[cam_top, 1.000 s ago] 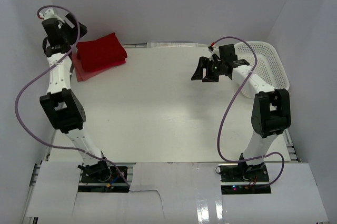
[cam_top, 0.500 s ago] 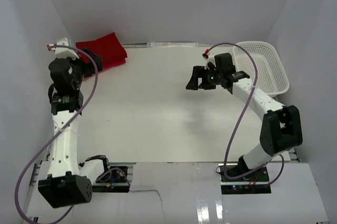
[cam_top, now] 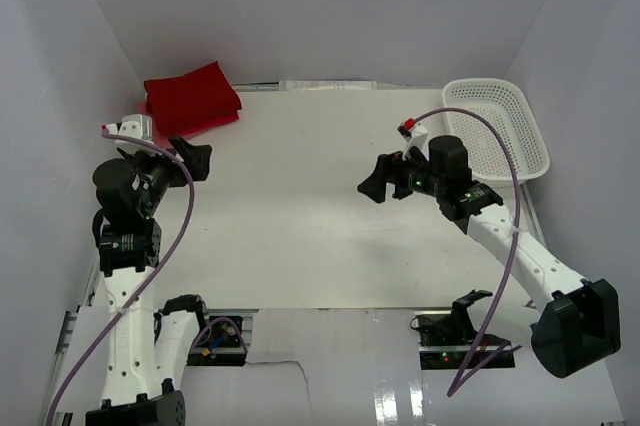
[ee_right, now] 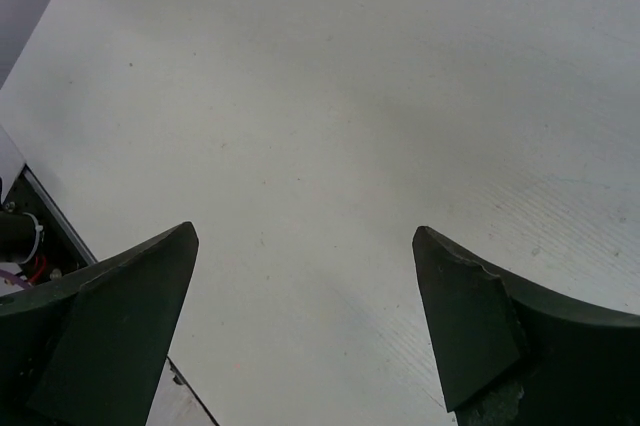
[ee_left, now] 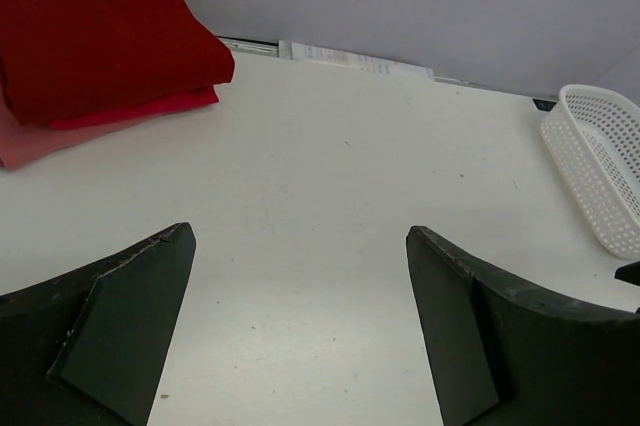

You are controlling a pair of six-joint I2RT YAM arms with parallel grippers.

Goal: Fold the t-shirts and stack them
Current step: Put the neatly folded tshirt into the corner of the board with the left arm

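A stack of folded red t-shirts [cam_top: 190, 99] lies at the table's far left corner, with a paler pink one at the bottom. It also shows in the left wrist view [ee_left: 100, 41] at upper left. My left gripper [cam_top: 192, 160] is open and empty, near the left edge, in front of the stack and apart from it. My right gripper [cam_top: 377, 183] is open and empty over the bare table right of centre. Each wrist view shows only bare table between its two spread fingers.
A white mesh basket [cam_top: 497, 128] stands at the far right of the table, empty as far as I can see; its end shows in the left wrist view [ee_left: 600, 161]. A white strip [ee_left: 350, 58] lies along the back wall.
My left arm has pulled back from the red stack toward the near left. My right arm has drawn back toward the front and risen, away from the basket.
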